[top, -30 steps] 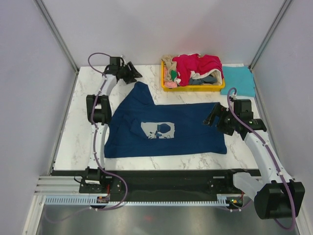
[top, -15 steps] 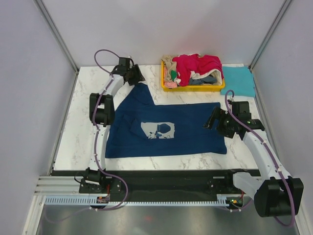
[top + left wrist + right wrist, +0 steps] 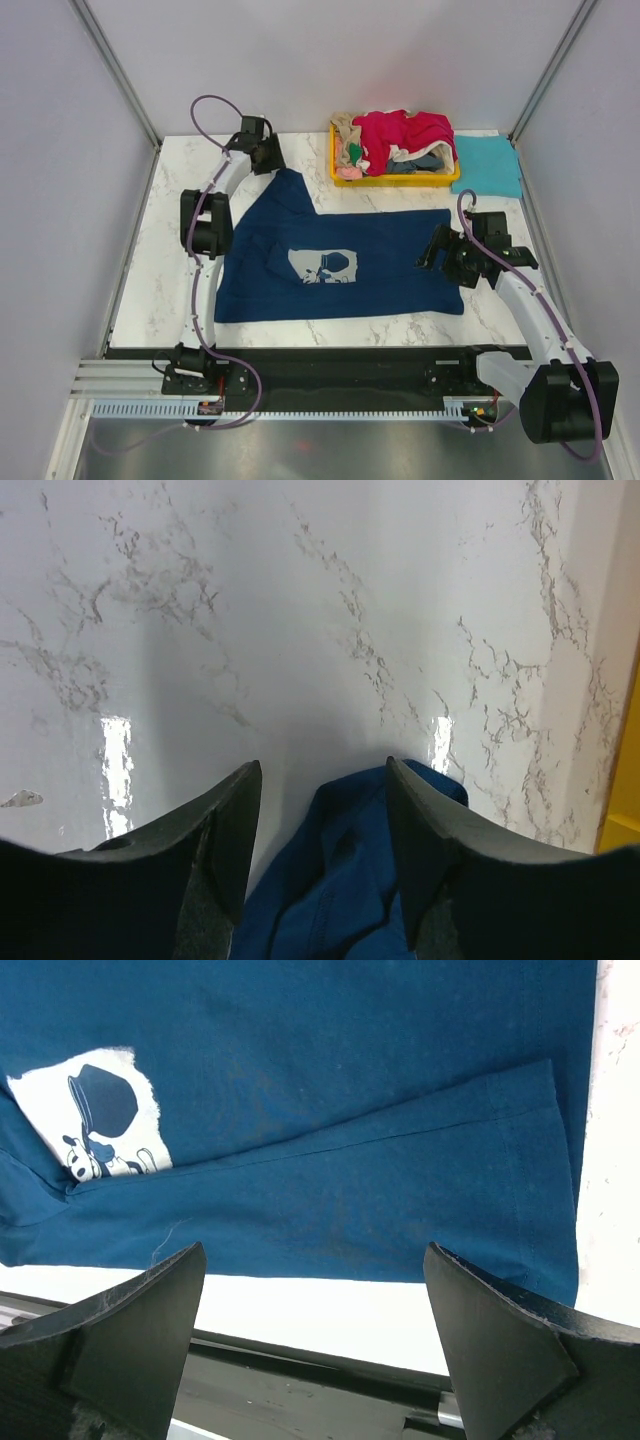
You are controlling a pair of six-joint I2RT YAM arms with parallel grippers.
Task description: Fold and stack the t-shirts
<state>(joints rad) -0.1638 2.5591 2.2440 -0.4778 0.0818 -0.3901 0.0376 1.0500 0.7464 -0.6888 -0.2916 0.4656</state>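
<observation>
The left arm (image 3: pixel 205 215) stretches far up the left side of the white marble surface (image 3: pixel 150 270), almost to the back edge. It bends to the right at the top. The left fingers (image 3: pixel 225 830) point down at the surface. They stand a little apart, one on each side of a blue cloth tip. They are not squeezing the tip. Some bare surface shows between one finger and the cloth.

The cloth tip belongs to the big navy t-shirt (image 3: pixel 380 270). This shirt lies flat in the middle of the surface, near the front. Its long side runs from left to right. One narrow part sticks out from its left end and points to the back, up to the left fingers. A pale square print (image 3: pixel 323 266) sits in the middle of the shirt.

At the back stands a shallow yellow plastic tray (image 3: pixel 400 181). A heap of t-shirts fills it, with a crimson-pink t-shirt (image 3: pixel 405 130) on top.

The right arm (image 3: pixel 530 300) rises from the front right corner and leans in to the left. The right fingers (image 3: pixel 500 1350) are spread very wide and hold nothing. They hang over the right end of the navy t-shirt.

A plain teal t-shirt (image 3: pixel 487 165) lies flat in the back right corner, just beside the tray.
</observation>
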